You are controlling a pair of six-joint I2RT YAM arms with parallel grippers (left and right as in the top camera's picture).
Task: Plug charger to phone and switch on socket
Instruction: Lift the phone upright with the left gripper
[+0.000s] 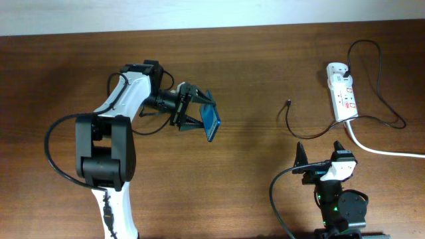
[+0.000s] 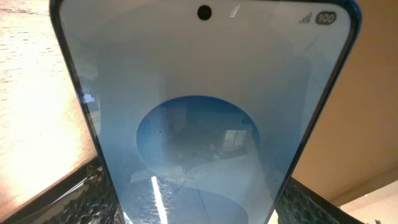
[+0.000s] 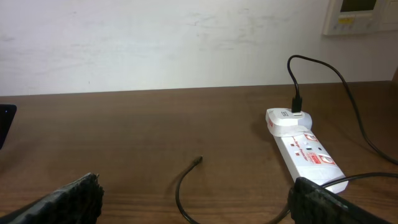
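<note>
Overhead: on a wood counter, the left end effector grips the phone left of centre; the right end effector gapes empty by the near edge. Left wrist: phone fills view. Right wrist: charger tip, socket far-right, pale wall.

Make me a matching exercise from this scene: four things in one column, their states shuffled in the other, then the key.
Things
1. phone
2. charger tip
3. socket
4. right gripper

States
A. lies loose on the table, gripped by nothing
B. jaws open, holding nothing
C. held tilted by the left gripper
D. has a white plug in its far end

Pairs: 1-C, 2-A, 3-D, 4-B
</note>
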